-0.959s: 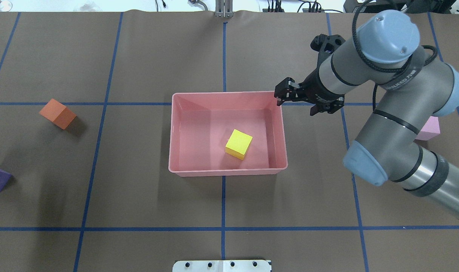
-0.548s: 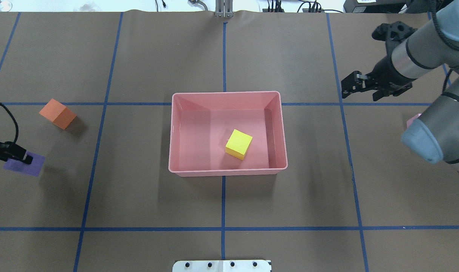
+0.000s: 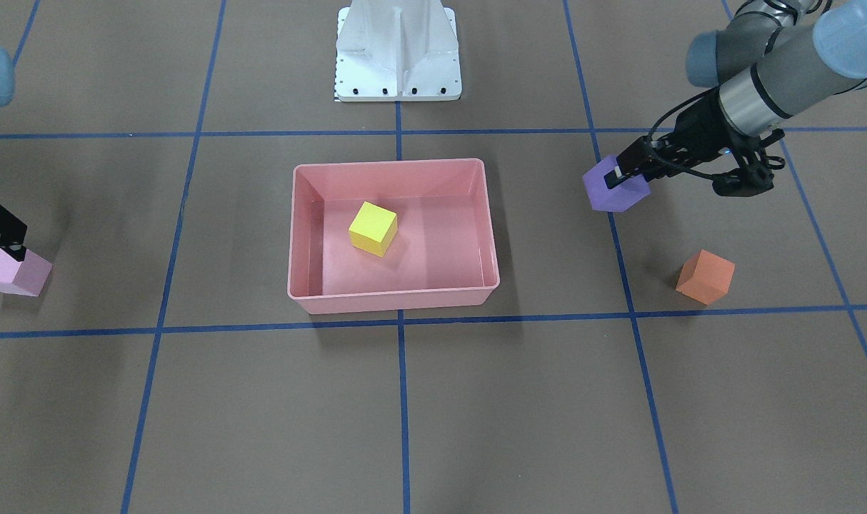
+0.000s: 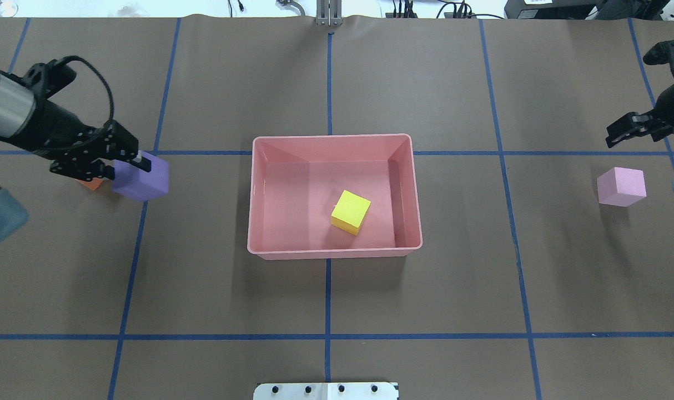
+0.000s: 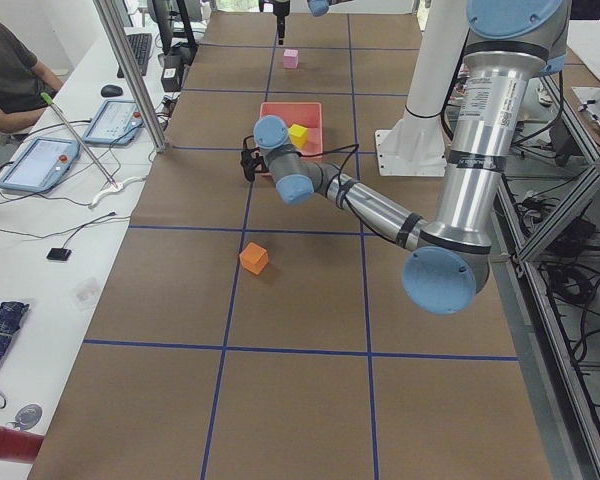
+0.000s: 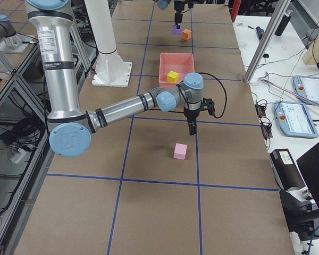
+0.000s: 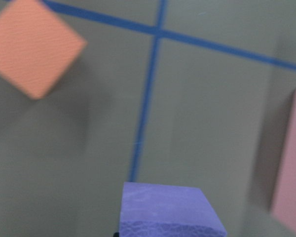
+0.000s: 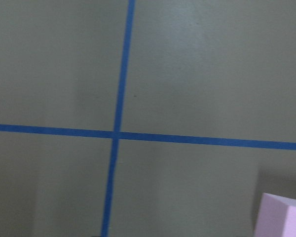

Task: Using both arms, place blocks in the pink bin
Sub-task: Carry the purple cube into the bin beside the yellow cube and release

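The pink bin (image 4: 335,253) sits mid-table with the yellow block (image 4: 350,211) inside it. My left gripper (image 4: 140,165) is shut on the purple block (image 4: 144,180) and holds it above the table, left of the bin and apart from it. The purple block also shows in the front view (image 3: 615,189) and the left wrist view (image 7: 170,210). The orange block (image 3: 705,277) lies on the table, mostly hidden under my left gripper in the overhead view. My right gripper (image 4: 615,135) looks open and empty, just beyond the light pink block (image 4: 621,186), which rests on the table.
The white pedestal (image 3: 398,50) stands at the robot's edge of the table. Blue tape lines cross the brown mat. The bin's wall (image 7: 292,168) shows at the right edge of the left wrist view.
My left gripper has carried the purple block up and to the right, towards the bin. My right arm has swung away from the bin to the far right, uncovering the light pink block.
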Available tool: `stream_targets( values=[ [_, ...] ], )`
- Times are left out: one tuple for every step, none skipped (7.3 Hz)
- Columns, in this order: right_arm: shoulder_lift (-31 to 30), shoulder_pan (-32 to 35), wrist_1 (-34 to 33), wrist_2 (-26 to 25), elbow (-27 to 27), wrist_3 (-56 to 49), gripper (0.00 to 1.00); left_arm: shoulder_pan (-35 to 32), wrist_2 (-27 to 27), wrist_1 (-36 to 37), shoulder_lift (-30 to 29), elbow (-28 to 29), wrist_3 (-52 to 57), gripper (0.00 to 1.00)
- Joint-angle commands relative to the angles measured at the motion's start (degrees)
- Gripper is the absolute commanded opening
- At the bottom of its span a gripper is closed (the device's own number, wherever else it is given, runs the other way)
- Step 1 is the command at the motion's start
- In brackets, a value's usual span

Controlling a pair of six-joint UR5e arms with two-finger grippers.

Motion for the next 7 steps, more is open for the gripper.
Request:
stream_targets(
  values=[
    [-3.8,4.0,1.3,0.5,-1.6,-4.4,0.99,5.7,4.5,8.9,-12.3,1.1,-6.5,0.0],
    [-4.8,5.8,4.1,1.1,-1.9,4.7,0.99,9.7,10.5,14.8,-17.8,2.1,-6.8,0.0],
    [-7.8,5.9,11.7,1.1,-3.5,5.6,0.99,11.9,12.6,20.4,-22.6,3.2,-6.8,0.0],
    [-8.2,5.9,21.1,1.2,-9.1,5.7,0.99,13.8,14.7,21.9,-24.0,4.4,-6.7,0.0],
    [-8.2,5.8,29.2,1.4,-14.6,6.2,0.99,15.8,17.6,21.9,-23.8,4.8,-6.7,0.05],
    [-8.1,5.7,31.0,5.1,-17.0,6.5,0.99,17.1,19.6,21.9,-24.1,5.6,-6.7,0.42],
    [-7.8,5.5,30.8,9.4,-16.5,12.3,0.99,17.8,20.4,21.8,-24.3,5.7,-6.6,0.84]
  ],
)
